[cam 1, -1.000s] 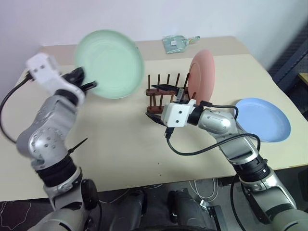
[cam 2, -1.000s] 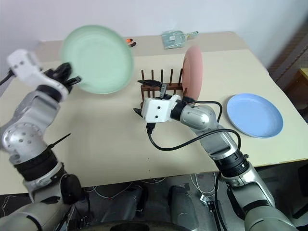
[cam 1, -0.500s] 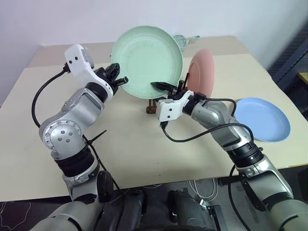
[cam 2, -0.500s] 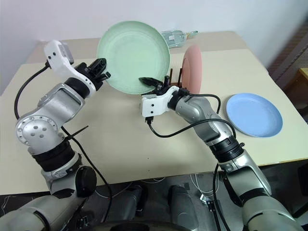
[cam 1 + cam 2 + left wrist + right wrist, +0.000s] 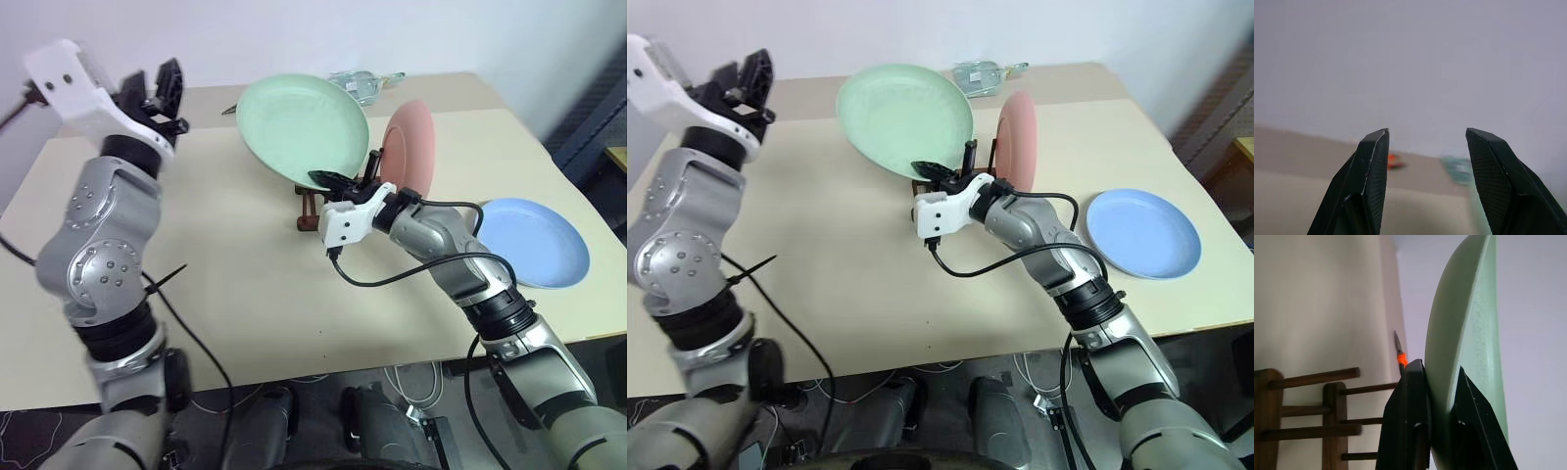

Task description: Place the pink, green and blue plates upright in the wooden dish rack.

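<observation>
The green plate [image 5: 302, 125] hangs tilted above the wooden dish rack [image 5: 308, 219], whose pegs [image 5: 1308, 406] also show in the right wrist view. My right gripper [image 5: 331, 181] is shut on the plate's lower rim [image 5: 1459, 333]. The pink plate [image 5: 411, 147] stands upright at the rack's right end. On the table to the right, the blue plate [image 5: 534, 243] lies flat. My left gripper [image 5: 160, 90] is raised far to the left, well apart from the green plate, open with nothing between its fingers [image 5: 1371, 166].
A clear plastic packet [image 5: 362, 84] lies at the table's back edge. Beside it is a small orange-handled tool [image 5: 1393, 160]. Bare table stretches in front of the rack and to its left.
My left gripper has let go of the green plate, opened and swung up and left. The right gripper has shut on the plate's lower rim, and the plate now tilts more.
</observation>
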`<state>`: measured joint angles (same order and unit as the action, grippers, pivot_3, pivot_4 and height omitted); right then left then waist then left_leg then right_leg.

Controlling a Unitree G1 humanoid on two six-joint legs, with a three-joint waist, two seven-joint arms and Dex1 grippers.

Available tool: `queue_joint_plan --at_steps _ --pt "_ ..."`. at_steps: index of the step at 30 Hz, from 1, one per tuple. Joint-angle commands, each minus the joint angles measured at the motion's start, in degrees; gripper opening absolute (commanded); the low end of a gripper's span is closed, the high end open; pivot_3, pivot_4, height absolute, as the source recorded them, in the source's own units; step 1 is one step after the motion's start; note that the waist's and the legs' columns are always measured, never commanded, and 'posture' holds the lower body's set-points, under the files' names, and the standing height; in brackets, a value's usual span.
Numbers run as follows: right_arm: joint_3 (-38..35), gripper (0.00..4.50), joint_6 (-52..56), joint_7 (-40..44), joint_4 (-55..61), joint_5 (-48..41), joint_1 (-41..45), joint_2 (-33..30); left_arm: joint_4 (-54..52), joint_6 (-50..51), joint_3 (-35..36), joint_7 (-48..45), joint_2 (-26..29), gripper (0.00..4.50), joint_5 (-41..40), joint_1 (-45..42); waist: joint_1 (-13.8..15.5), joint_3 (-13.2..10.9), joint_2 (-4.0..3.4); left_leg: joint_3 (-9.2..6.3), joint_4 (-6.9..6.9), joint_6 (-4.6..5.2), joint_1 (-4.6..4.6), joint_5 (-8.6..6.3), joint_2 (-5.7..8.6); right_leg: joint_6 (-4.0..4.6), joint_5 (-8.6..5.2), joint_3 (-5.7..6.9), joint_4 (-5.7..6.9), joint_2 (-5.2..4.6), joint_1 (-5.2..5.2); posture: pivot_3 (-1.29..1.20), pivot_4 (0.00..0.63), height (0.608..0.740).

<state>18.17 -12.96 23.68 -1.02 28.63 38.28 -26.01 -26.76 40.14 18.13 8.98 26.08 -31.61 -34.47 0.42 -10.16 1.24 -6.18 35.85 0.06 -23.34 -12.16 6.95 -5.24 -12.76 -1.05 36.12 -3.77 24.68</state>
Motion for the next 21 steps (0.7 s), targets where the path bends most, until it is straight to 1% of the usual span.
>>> queue_joint_plan --at_steps 1,2,4,5,8,11,15,21 --pt "-10.3 0.00 6.7 0.1 10.0 -16.8 -1.8 5.1 2.1 -8.5 -5.8 -7.2 5.9 2.52 11.5 8.5 0.1 0.0 -0.07 0.01 -0.06 0.01 0.01 0.01 0.00 0.01 0.00 -0.03 0.01 0.00 0.02 0.00 0.150 0.729" --pt "-11.7 0.00 8.9 0.7 11.8 -20.1 -2.3 6.5 2.5 -10.1 -6.7 -8.7 6.3 2.52 12.4 10.3 0.1 0.0 -0.09 0.01 -0.10 0.01 0.01 0.01 -0.01 0.02 0.01 -0.04 -0.01 0.01 0.04 0.00 0.150 0.729" --pt "-16.1 0.00 20.0 1.2 17.9 -32.4 -4.1 11.0 3.1 -13.0 -8.7 -11.4 4.7 2.52 13.0 15.1 0.4 0.0 -0.07 -0.02 -0.10 0.05 -0.02 -0.01 -0.02 0.04 0.03 -0.02 -0.02 0.00 0.05 0.00 0.150 0.729" --pt "-18.8 0.00 25.6 -0.2 20.2 -37.7 -4.9 13.3 3.2 -14.9 -10.4 -13.1 4.0 2.52 13.7 17.5 0.4 0.0 -0.08 -0.07 -0.09 0.30 -0.02 -0.21 -0.05 0.06 0.04 0.01 -0.05 -0.02 0.02 0.00 0.150 0.729" --pt "-23.3 0.00 36.3 -3.2 24.8 -47.4 -6.4 17.0 3.5 -18.7 -15.2 -18.6 2.1 2.52 14.9 22.6 0.4 0.0 -0.09 -0.10 -0.07 0.33 -0.02 -0.30 -0.07 0.08 0.04 0.01 -0.06 -0.06 -0.01 0.00 0.150 0.729" --pt "-26.0 0.00 43.7 -7.4 26.9 -53.8 -6.4 19.6 3.9 -21.0 -18.1 -22.3 0.2 2.52 15.3 25.2 0.3 -0.1 -0.22 -0.05 -0.07 0.32 -0.02 -0.31 -0.09 0.27 -0.03 -0.01 -0.05 -0.07 0.04 0.00 0.150 0.729" --pt "-29.0 0.00 50.6 -13.5 28.3 -60.0 -5.9 22.7 4.8 -24.9 -22.5 -28.1 0.2 2.52 17.9 27.5 -0.1 0.0 -0.40 0.05 -0.24 0.39 -0.03 -0.25 -0.22 0.34 -0.01 -0.01 -0.02 -0.04 0.20 0.00 0.150 0.729" --pt "-30.0 0.00 53.2 -16.9 28.6 -64.2 -5.5 22.9 5.8 -26.0 -22.8 -30.1 -1.7 2.52 18.9 27.3 0.0 0.0 -0.49 0.07 -0.33 0.42 -0.04 -0.20 -0.25 0.31 0.01 -0.01 -0.02 -0.04 0.27 0.00 0.150 0.729"
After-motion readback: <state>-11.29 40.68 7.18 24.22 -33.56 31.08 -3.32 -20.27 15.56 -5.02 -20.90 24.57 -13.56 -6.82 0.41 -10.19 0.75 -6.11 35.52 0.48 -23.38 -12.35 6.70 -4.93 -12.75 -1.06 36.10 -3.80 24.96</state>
